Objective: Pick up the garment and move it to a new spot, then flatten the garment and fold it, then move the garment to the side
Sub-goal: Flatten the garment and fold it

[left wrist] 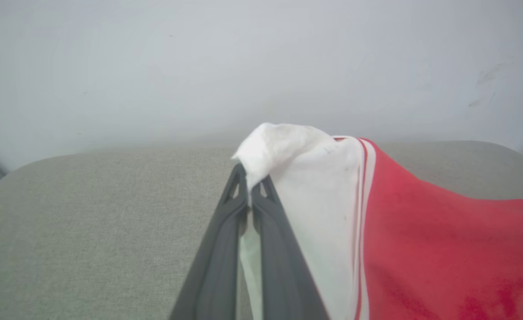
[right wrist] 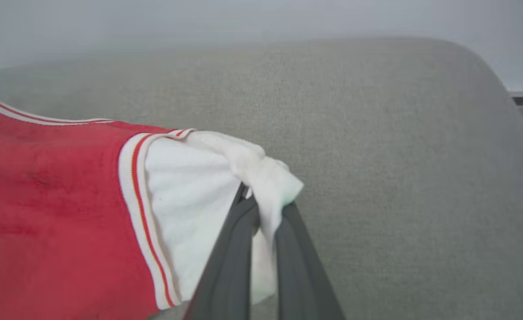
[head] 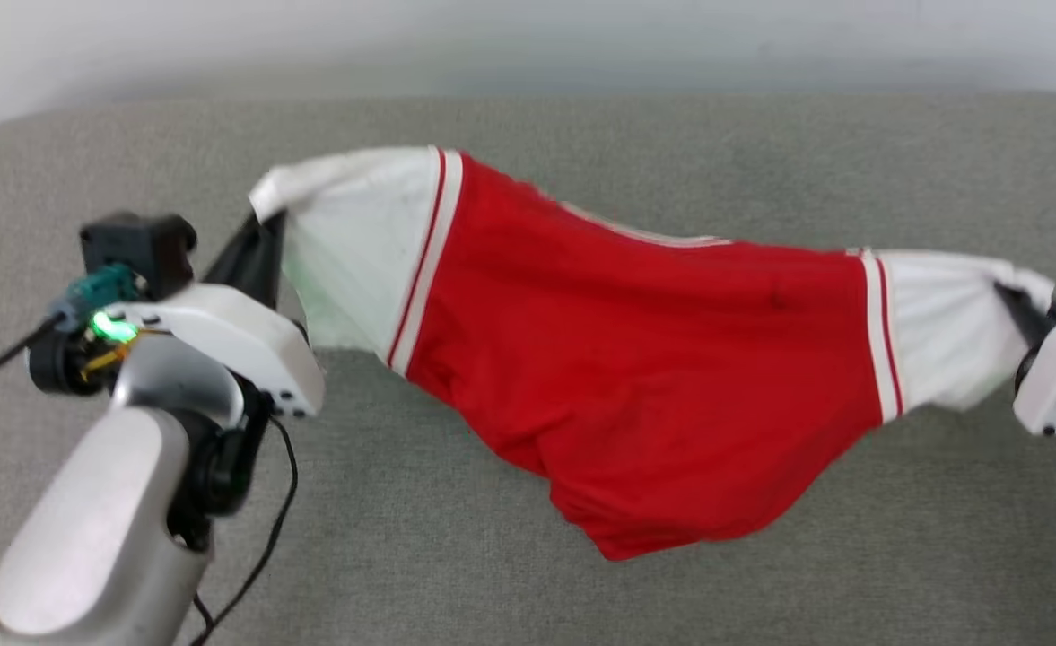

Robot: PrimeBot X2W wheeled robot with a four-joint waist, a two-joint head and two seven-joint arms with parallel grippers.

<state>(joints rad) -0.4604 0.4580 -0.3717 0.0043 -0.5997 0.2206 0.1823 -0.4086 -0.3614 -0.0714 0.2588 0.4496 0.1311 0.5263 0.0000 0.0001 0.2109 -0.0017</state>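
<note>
You have the garment [head: 635, 359] strung between both arms, lifted over the grey fabric surface [head: 581, 126]; your left gripper [head: 266, 235] is clenched on the tip of one white sleeve [head: 357, 251] at the left of the head view; your right gripper [head: 1021, 309] is clenched on the other white sleeve [head: 940, 323] at the far right edge. In the left wrist view the two dark fingers [left wrist: 217, 266] meet at their tips with a bunch of white cloth pinched between them and spilling over the top; a thin strip of the same cloth runs down the gap below. In the right wrist view the fingers [right wrist: 230, 266] stand slightly apart lower down; the sleeve end is wadded over their tips and drawn through between them. The red body sags between the two holds; its upper edge dips toward the middle and its lowest fold hangs toward the bottom centre of the head view; you cannot tell whether that fold touches the surface. Red-and-white striped trim [head: 424, 260] marks each seam between sleeve and body. A green light [head: 113, 327] glows on the left wrist; a dark cable [head: 267, 538] loops beside the left forearm; a pale wall [left wrist: 243, 58] rises behind the surface.
</note>
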